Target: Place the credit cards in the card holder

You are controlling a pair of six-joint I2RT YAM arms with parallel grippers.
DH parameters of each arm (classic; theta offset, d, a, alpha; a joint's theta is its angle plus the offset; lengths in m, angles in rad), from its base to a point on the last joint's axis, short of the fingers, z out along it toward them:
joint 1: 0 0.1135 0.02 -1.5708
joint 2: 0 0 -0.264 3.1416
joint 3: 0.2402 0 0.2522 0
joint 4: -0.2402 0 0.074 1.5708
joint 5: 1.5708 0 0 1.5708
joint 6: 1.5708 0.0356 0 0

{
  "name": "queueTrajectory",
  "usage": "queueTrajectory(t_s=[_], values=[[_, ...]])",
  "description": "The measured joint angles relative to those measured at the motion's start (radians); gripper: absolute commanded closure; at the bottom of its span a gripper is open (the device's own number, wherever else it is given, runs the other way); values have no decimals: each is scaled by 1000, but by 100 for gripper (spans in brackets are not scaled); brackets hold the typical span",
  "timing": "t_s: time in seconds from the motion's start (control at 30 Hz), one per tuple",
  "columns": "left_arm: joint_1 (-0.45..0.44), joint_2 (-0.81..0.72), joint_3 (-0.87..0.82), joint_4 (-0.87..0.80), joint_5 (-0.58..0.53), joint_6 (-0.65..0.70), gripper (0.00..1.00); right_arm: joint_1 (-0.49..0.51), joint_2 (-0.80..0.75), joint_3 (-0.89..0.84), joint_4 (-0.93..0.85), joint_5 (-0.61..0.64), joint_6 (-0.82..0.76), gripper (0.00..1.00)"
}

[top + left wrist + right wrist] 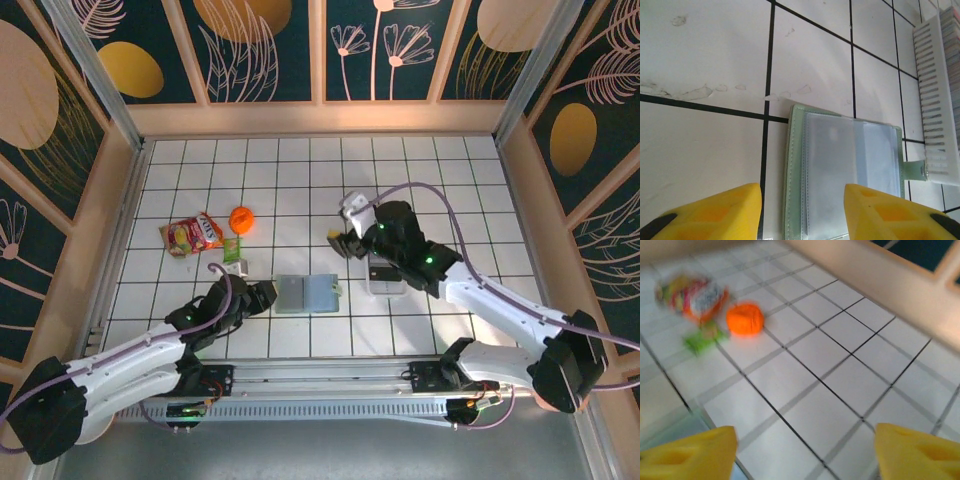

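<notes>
The card holder (pixel 305 293) lies open and flat on the tiled table, sage-green with clear pockets (pixel 840 165) and its clasp tab pointing right. My left gripper (pixel 262 296) hovers at its left edge, open, its fingertips (pixel 710 212) straddling the holder's left border with nothing gripped. The credit cards (pixel 953 35) show as a striped row in a long clear tray (pixel 936 100) just right of the holder. My right gripper (pixel 345 241) is raised beyond the tray (pixel 384 276), open wide with only bare tiles between its fingertips (pixel 920 452).
At the left of the table lie a snack bag (pixel 190 236), an orange ball (pixel 242 218) and a small green packet (pixel 232 250); the right wrist view shows them blurred, the ball (pixel 745 318) among them. Wooden walls ring the table.
</notes>
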Motion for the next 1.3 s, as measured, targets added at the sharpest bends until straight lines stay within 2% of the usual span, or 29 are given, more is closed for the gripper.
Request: queueTrajectory(t_s=[0.07, 0.23, 0.4, 0.5, 0.8, 1.1, 1.17, 1.3], values=[[0, 19, 5, 2, 5, 10, 53, -28, -13, 5, -105, -20, -217, 22], [0, 41, 6, 11, 7, 38, 52, -177, -6, -21, -243, -21, -589, 13], [0, 41, 6, 31, 17, 60, 51, -207, 11, -97, -288, 1, -789, 6], [0, 41, 4, 37, 28, 66, 50, -207, 31, -117, -291, 12, -840, 1], [0, 41, -29, 71, 59, 66, 49, -207, 66, -191, -214, 72, -900, 1], [0, 45, -29, 93, 59, 66, 49, -207, 144, -193, -138, 115, -942, 1], [0, 45, -29, 93, 59, 66, 49, -204, 156, -192, -136, 117, -945, 4], [0, 43, -30, 93, 59, 66, 50, -203, 161, -190, -144, 116, -950, 21]])
